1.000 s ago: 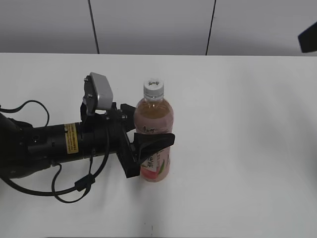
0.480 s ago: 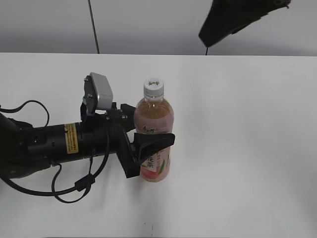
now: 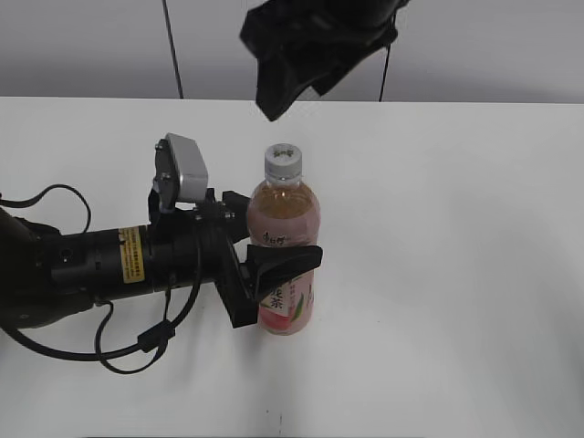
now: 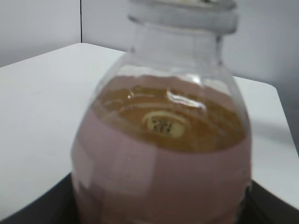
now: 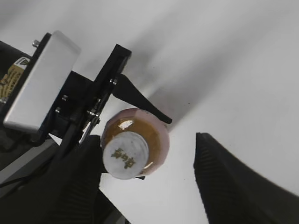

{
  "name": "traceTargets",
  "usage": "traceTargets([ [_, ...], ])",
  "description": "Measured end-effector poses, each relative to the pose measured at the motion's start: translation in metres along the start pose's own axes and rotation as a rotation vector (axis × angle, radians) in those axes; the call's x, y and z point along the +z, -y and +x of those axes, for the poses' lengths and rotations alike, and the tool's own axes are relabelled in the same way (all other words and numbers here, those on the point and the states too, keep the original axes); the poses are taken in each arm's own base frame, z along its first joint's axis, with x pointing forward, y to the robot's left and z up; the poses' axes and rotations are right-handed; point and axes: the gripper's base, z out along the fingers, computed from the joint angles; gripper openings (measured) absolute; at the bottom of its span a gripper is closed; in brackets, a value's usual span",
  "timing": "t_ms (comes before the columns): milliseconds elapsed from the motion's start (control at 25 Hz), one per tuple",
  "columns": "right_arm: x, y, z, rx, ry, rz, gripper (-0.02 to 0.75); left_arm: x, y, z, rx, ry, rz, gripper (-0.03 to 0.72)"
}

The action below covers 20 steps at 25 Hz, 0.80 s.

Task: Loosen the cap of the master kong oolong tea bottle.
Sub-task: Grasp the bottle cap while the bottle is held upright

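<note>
Left grip: while the master kong oolong tea bottle (image 3: 284, 251) stands upright on the white table (image 3: 456, 274), its labelled body is clamped between the fingers of the left gripper (image 3: 274, 265), which are pressed against its sides, one finger wrapping the front.
Reason for the hold: the bottle appears to be braced so that it cannot spin or tip when the cap (image 3: 283, 161) is twisted; the neck and cap are left free above the fingers.
Left arm pose: the arm is laid low and nearly level along the table, reaching in from the left.
Right gripper (image 5: 149, 182): its fingers are spread wide apart and nothing is held; in its wrist view the cap (image 5: 125, 155) is seen from above, close to one finger and not centred in the gap.
Right arm pose: the gripper (image 3: 315, 41) is held high, above and behind the bottle, pointing downward.
Step judged: the cap is not yet touched; descent and centring are judged to be needed.
</note>
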Motion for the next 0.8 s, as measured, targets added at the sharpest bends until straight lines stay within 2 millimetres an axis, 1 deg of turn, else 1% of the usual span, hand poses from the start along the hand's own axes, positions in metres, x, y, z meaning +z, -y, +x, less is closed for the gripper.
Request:
traceTargets([
  [120, 0.013, -0.008, -0.002, 0.014, -0.03, -0.012, 0.472, 0.0, 0.0, 0.0, 0.0, 0.0, 0.0, 0.437],
  [320, 0.017, -0.016, -0.003, 0.034, -0.042, -0.018, 0.472, 0.0, 0.0, 0.0, 0.0, 0.0, 0.0, 0.437],
  [520, 0.021, -0.017, 0.0, 0.114, -0.061, -0.018, 0.472, 0.0, 0.0, 0.0, 0.0, 0.0, 0.0, 0.437],
  [800, 0.033, -0.017, 0.01, 0.143, -0.116, -0.02, 0.472, 0.0, 0.0, 0.0, 0.0, 0.0, 0.0, 0.437],
])
